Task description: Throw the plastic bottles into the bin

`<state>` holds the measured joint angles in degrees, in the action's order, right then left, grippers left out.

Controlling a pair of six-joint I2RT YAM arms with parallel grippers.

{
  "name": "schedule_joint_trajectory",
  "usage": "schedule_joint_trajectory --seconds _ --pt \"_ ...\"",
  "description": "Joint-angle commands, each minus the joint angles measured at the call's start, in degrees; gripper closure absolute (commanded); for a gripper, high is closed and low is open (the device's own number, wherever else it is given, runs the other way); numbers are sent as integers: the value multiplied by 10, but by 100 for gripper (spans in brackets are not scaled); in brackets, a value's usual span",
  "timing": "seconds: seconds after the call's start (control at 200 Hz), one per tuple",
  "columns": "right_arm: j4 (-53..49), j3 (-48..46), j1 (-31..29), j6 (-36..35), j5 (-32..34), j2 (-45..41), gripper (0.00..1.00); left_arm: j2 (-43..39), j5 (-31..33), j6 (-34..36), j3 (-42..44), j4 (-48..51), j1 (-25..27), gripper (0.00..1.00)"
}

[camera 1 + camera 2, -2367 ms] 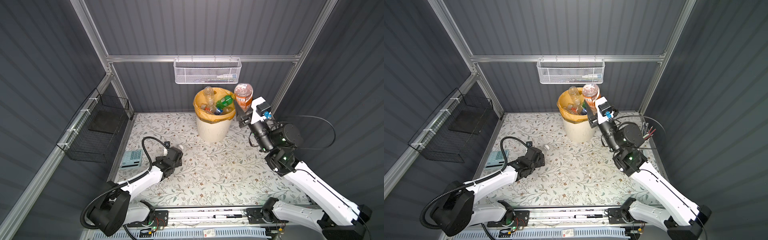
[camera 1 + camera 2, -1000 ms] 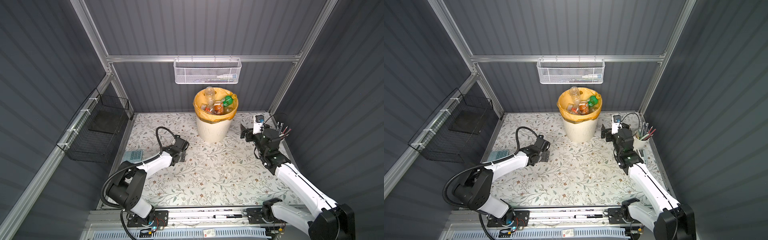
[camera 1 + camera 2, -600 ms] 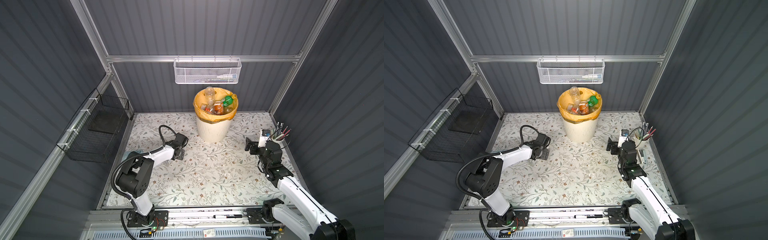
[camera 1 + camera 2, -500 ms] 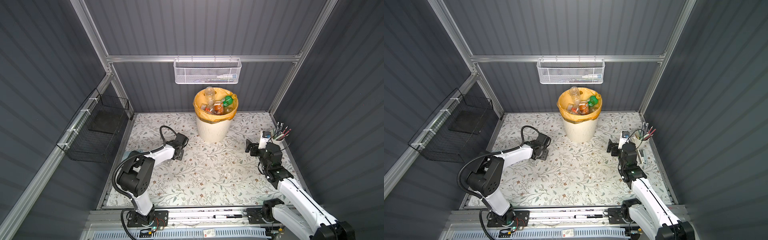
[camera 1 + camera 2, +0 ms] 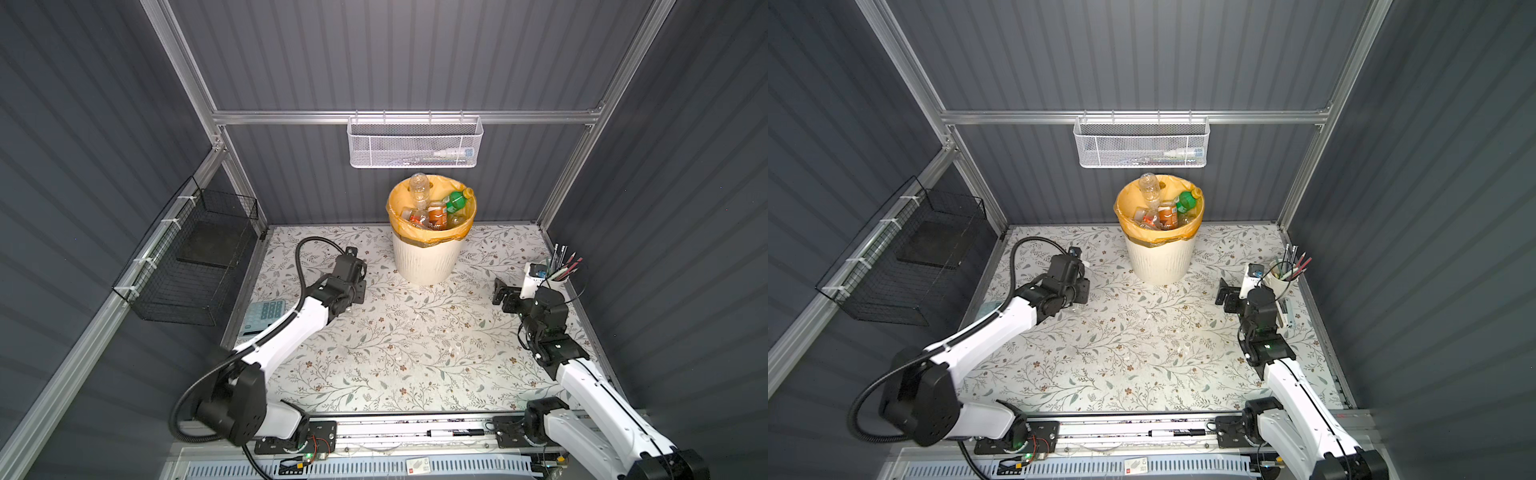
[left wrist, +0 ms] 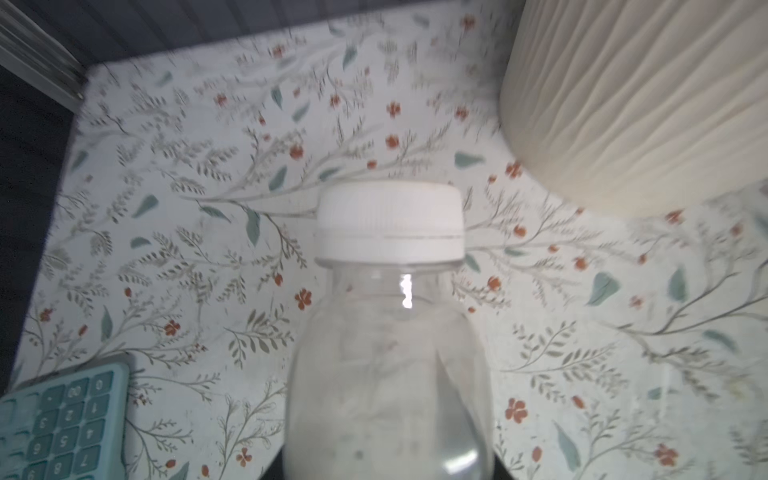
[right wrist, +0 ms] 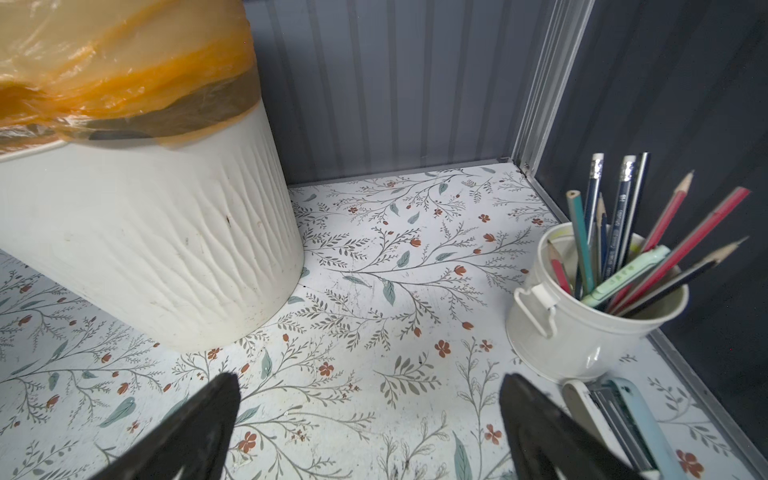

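Observation:
In the left wrist view a clear plastic bottle with a white cap fills the space between the jaws, cap pointing away from the wrist. My left gripper is shut on it, left of the bin, and in both top views it hides almost all of the bottle. The bin is cream, ribbed and lined with an orange bag. It stands at the back middle and holds several plastic bottles, one of them green. My right gripper is open and empty over the mat, right of the bin.
A white cup of pencils and a stapler sit close beside the right gripper by the right wall. A teal calculator lies at the mat's left edge. A white mesh basket hangs above the bin, and a black wire basket hangs on the left wall.
The right gripper let an orange-labelled bottle go into the bin and drew back down beside the pencil cup. The left gripper reached forward and closed on the white-capped bottle.

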<state>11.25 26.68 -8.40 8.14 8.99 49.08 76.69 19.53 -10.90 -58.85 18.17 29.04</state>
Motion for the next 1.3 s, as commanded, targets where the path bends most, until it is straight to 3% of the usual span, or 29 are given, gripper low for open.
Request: schedule_joint_trajectory --seconds 0.0,0.12,0.215,0.295,0.46,0.61,0.66,0.73,0.815,0.88,1.026,1.296 --pt "6 -4 3 12 -8 -10 1 -71 6 -8 -22 -93 -4 69" --pt "8 0 4 13 -11 -15 1 -111 -27 5 -50 -215 -4 68" --pt "7 5 4 12 -10 -22 1 -92 -78 19 -94 -305 -4 68" --pt "4 11 5 10 -9 -28 1 -37 -132 20 -158 -335 -3 67" --pt "7 21 6 16 -19 -29 1 140 -205 21 -343 -289 16 62" --pt "5 28 6 19 -32 -19 1 297 -243 42 -513 -173 41 42" --pt "3 31 6 20 -35 -16 1 343 -246 58 -566 -127 48 27" --pt "-1 34 5 21 -42 -12 1 397 -202 76 -649 -33 53 2" --pt "-15 39 6 23 -48 -11 1 430 -112 74 -736 85 53 0" --pt "-17 36 6 23 -44 -15 1 397 -65 79 -697 77 53 0" --pt "-21 32 6 20 -37 -14 1 270 -28 75 -473 -77 53 0" --pt "-30 31 7 11 -25 5 1 172 36 53 -343 -67 53 0"
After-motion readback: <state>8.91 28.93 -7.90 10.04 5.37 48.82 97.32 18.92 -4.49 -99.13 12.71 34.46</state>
